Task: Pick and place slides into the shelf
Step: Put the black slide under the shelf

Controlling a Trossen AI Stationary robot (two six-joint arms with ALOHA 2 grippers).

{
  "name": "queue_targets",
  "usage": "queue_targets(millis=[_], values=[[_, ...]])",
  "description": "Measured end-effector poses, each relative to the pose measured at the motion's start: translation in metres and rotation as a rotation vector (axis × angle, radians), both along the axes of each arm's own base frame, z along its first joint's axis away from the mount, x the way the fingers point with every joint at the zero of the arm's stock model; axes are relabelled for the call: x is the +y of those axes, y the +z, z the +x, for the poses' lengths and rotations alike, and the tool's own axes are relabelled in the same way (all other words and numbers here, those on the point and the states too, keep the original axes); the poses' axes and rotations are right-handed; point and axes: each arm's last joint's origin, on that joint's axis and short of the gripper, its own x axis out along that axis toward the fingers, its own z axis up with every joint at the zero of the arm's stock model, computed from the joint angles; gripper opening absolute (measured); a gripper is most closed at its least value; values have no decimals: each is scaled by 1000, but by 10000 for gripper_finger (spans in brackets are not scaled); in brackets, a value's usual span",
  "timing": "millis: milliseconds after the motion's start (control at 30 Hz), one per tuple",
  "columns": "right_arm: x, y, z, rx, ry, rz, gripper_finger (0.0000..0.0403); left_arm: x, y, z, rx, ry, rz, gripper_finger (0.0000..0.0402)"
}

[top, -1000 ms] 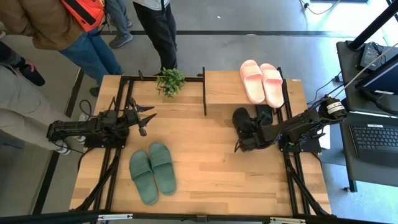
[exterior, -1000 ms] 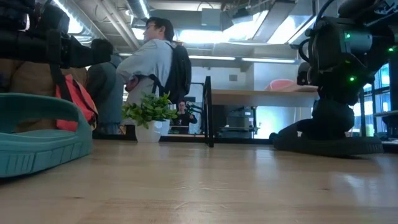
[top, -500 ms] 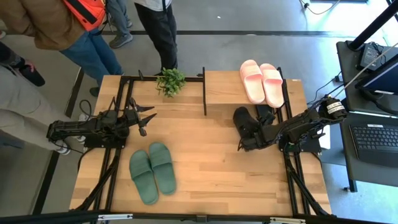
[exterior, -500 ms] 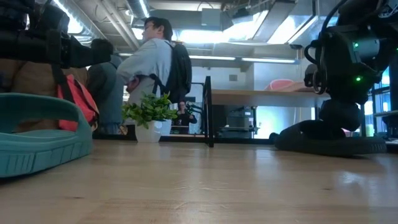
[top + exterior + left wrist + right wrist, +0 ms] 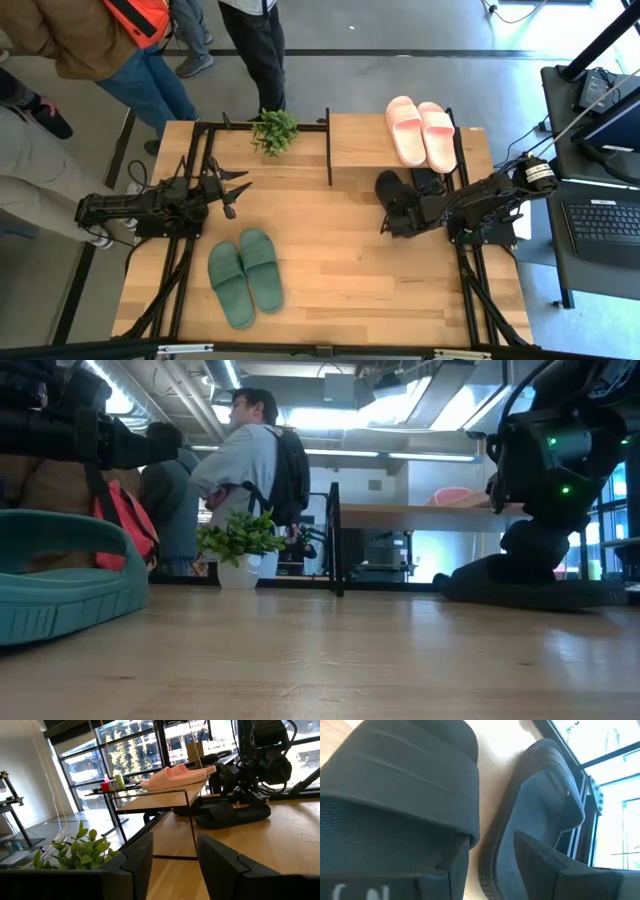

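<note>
- Right gripper (image 5: 392,212): we see its fingers parted astride the edges of the black slides (image 5: 400,195), beside the shelf (image 5: 360,145); a slide may slip.
- Left gripper (image 5: 238,190): spread, empty, idle.

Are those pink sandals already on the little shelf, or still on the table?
On it: the pink slides lie side by side on the shelf top plank.

The black slides (image 5: 402,196) lie side by side right at the right end effector (image 5: 392,212), in front of the shelf (image 5: 365,140). The pale pink slides (image 5: 421,130) rest on its plank top, beyond that end effector. The muted green slides (image 5: 245,276) lie flat, near the left end effector (image 5: 238,189).
</note>
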Motion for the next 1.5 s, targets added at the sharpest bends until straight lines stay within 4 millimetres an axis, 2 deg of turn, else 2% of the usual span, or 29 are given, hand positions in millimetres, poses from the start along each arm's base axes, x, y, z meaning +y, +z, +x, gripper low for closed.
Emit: queue_targets(millis=[600,767,1133,1500], values=[[0,-1,1,22,20,24,152,0,0,0,0,0,0,145],[0,-1,1,8,0,41,118,0,0,0,0,0,0,145],[0,-1,1,-12,-22,45,9,0,0,0,0,0,0,145],[1,-1,0,-126,-146,55,5,0,0,0,0,0,0,145]])
